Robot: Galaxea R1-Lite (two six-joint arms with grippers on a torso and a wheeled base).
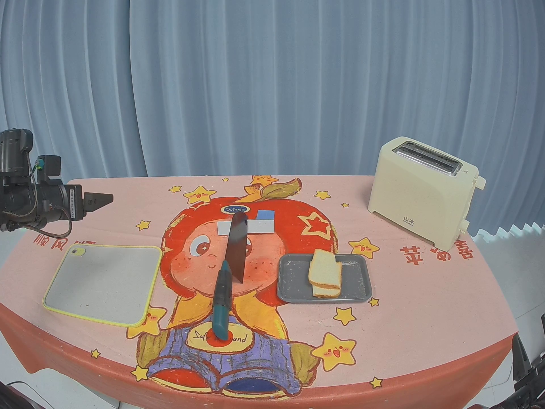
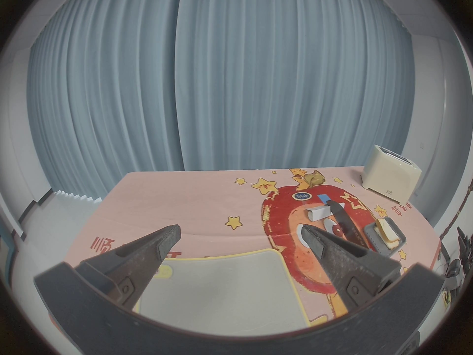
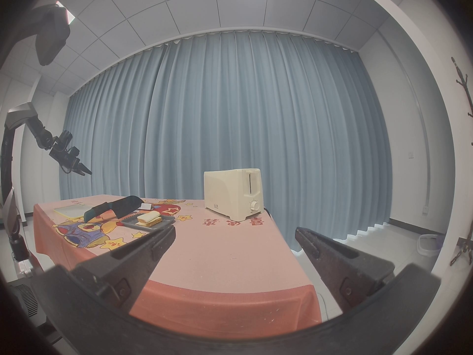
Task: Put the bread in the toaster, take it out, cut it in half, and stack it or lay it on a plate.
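The bread (image 1: pixel 325 274) lies as two flat slices on the tray (image 1: pixel 355 291), at 3 o'clock of the knife (image 1: pixel 230 274), with the toaster (image 1: pixel 423 191) at its 1 o'clock. The right gripper (image 3: pixel 235 233), fingers spread, hangs off the bench (image 1: pixel 431 291) edge at the bread's 4 o'clock, on the toaster's side, so it looks better placed. The left gripper (image 2: pixel 240 232), fingers also spread, hangs well apart at 10 o'clock.

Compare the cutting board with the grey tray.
The cutting board is pale with a yellow-green rim; the tray is dark grey. The cutting board is bare; the tray holds bread slices. The cutting board looks larger than the tray. Both are rounded rectangles lying flat on the tablecloth.
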